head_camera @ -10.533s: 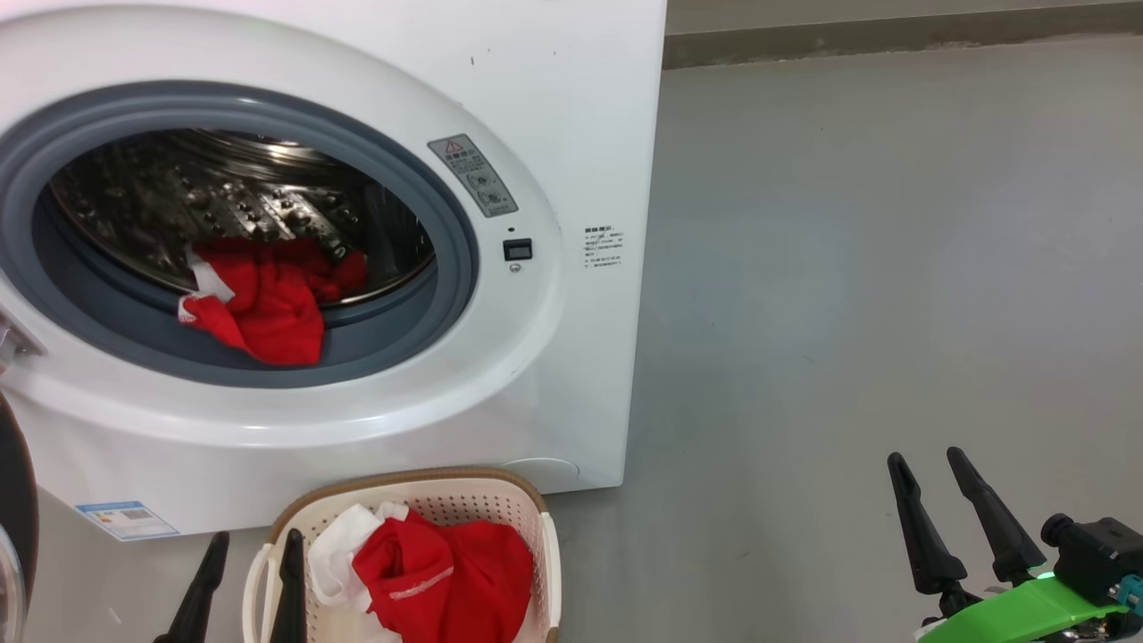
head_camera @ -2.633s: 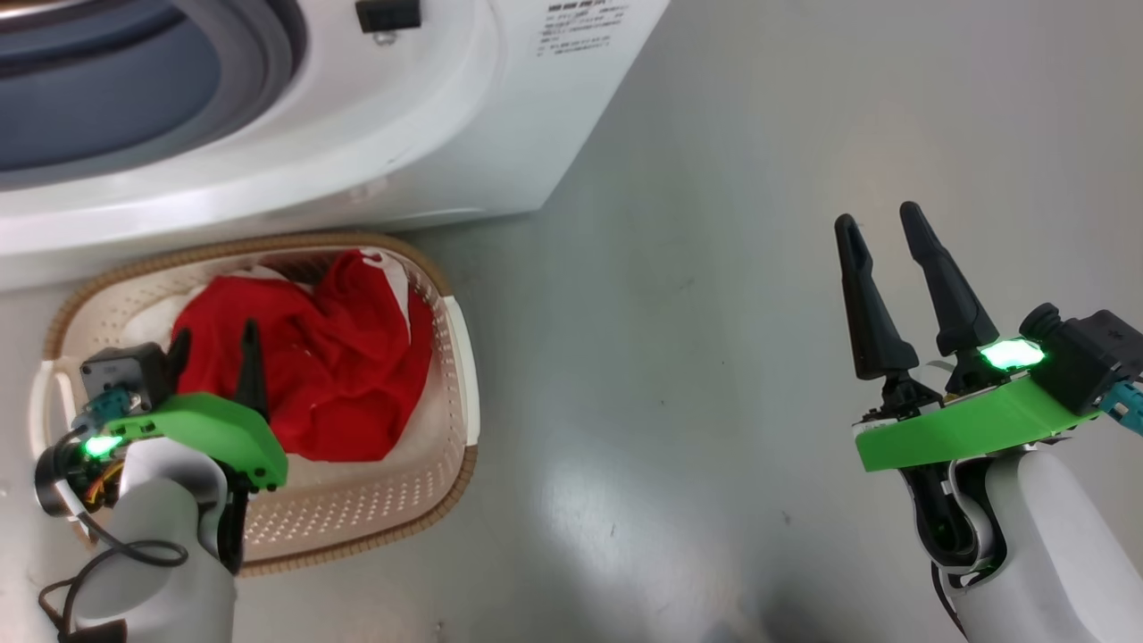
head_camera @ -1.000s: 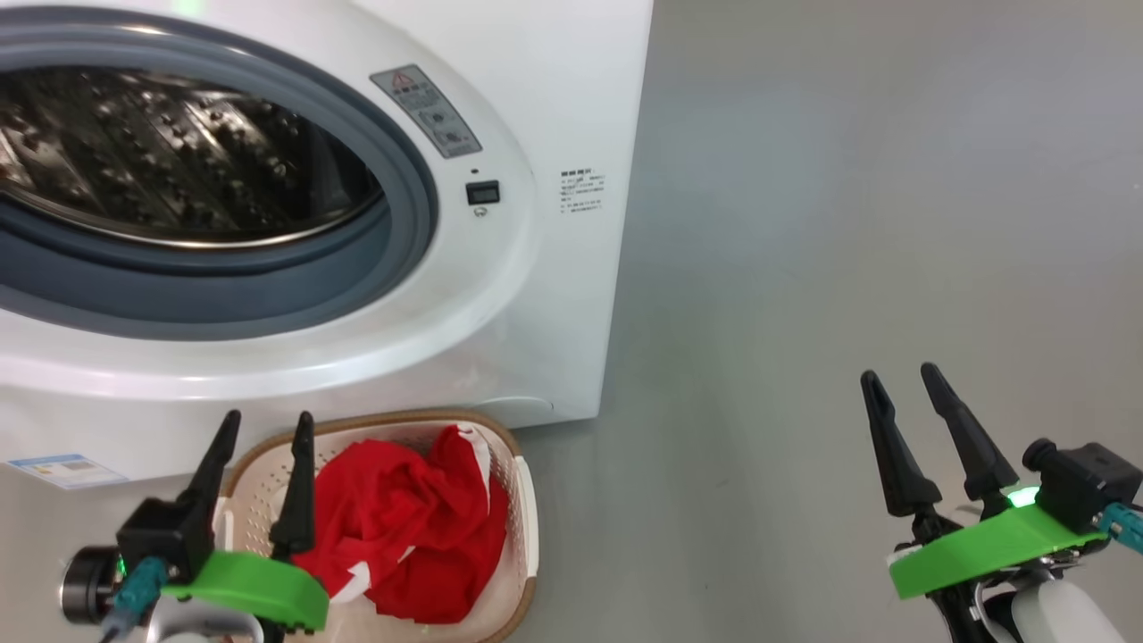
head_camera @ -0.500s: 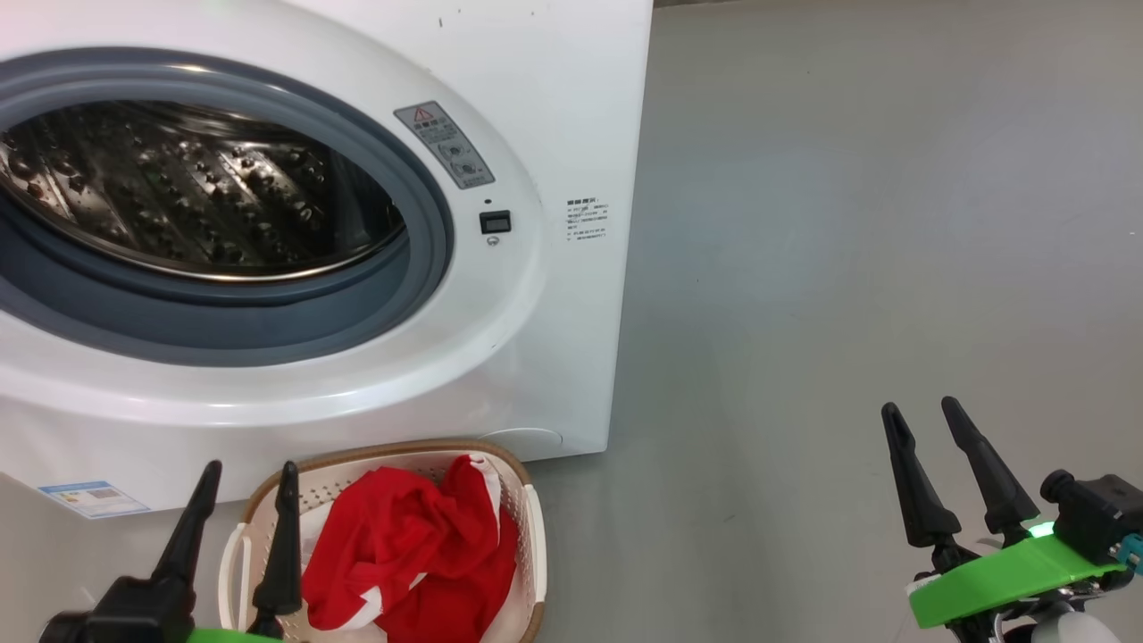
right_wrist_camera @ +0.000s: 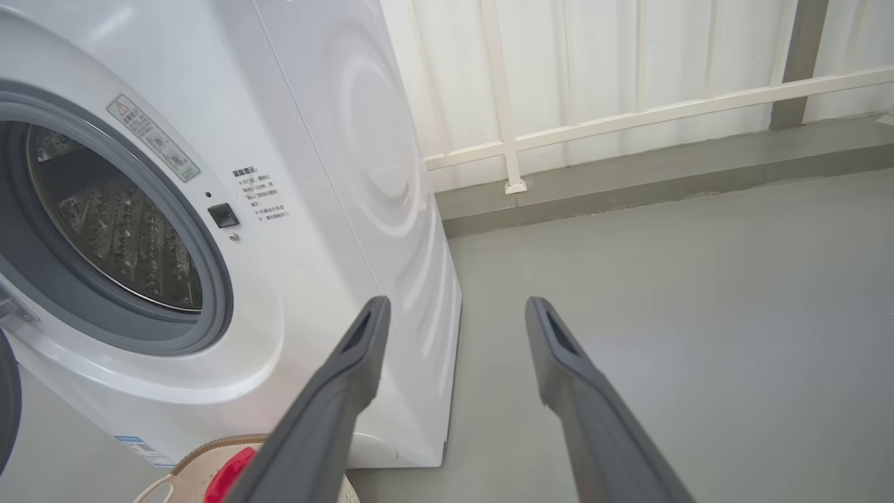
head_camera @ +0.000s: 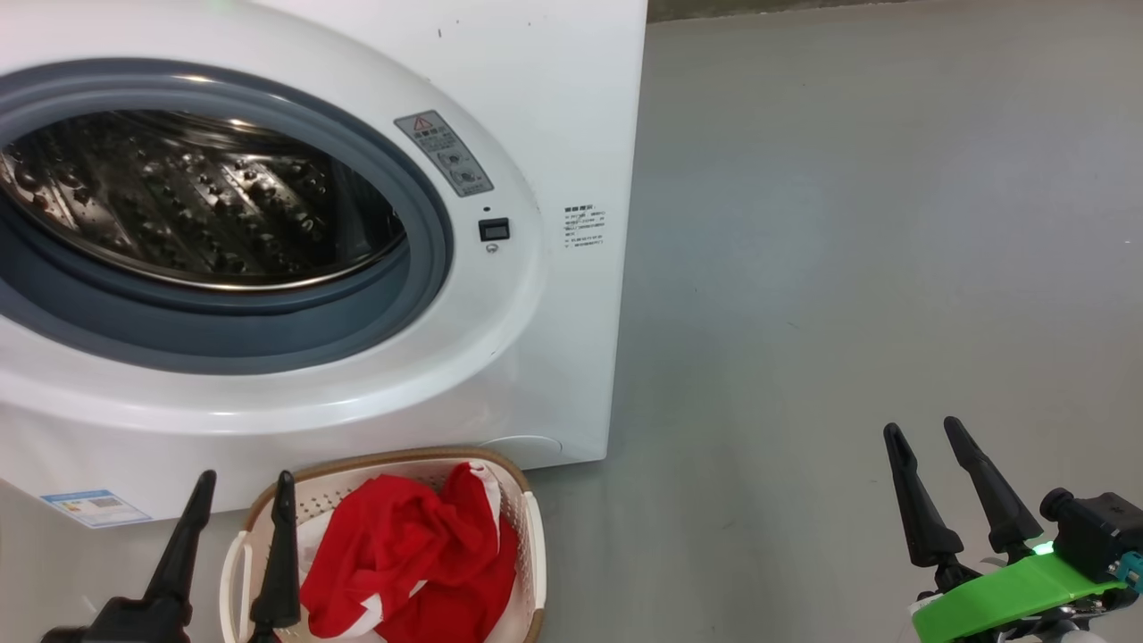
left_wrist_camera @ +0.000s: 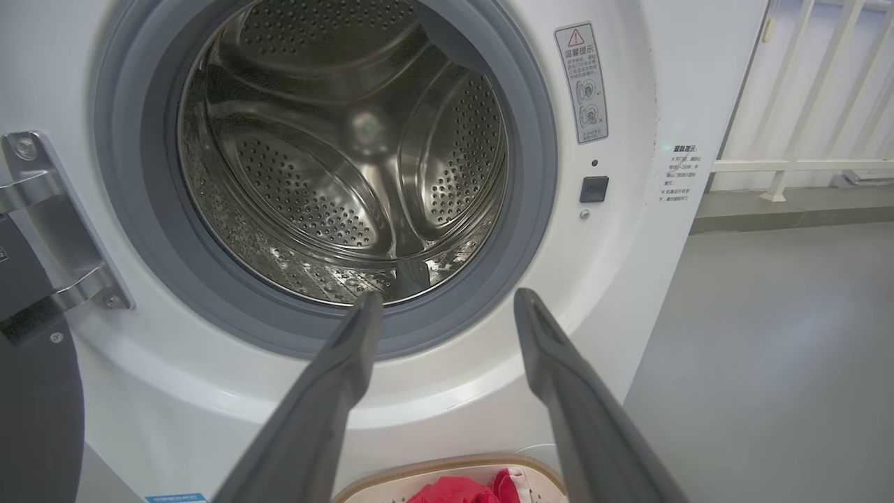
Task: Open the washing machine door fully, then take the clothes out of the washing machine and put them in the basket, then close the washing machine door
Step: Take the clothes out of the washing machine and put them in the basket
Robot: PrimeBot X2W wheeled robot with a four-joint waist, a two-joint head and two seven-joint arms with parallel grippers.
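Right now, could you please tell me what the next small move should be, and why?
Probably swing the open left claw toward the washing machine door, which stands open, to push it shut: the drum looks empty and the clothes lie in the basket.

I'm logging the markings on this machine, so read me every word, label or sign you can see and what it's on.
Grey warning label on the washing machine front: a red triangle sign; its characters are too small to read.
Printed text block beside it: too small to read.
Blue sticker at the lower front: blurred.
Nothing can be quoted.
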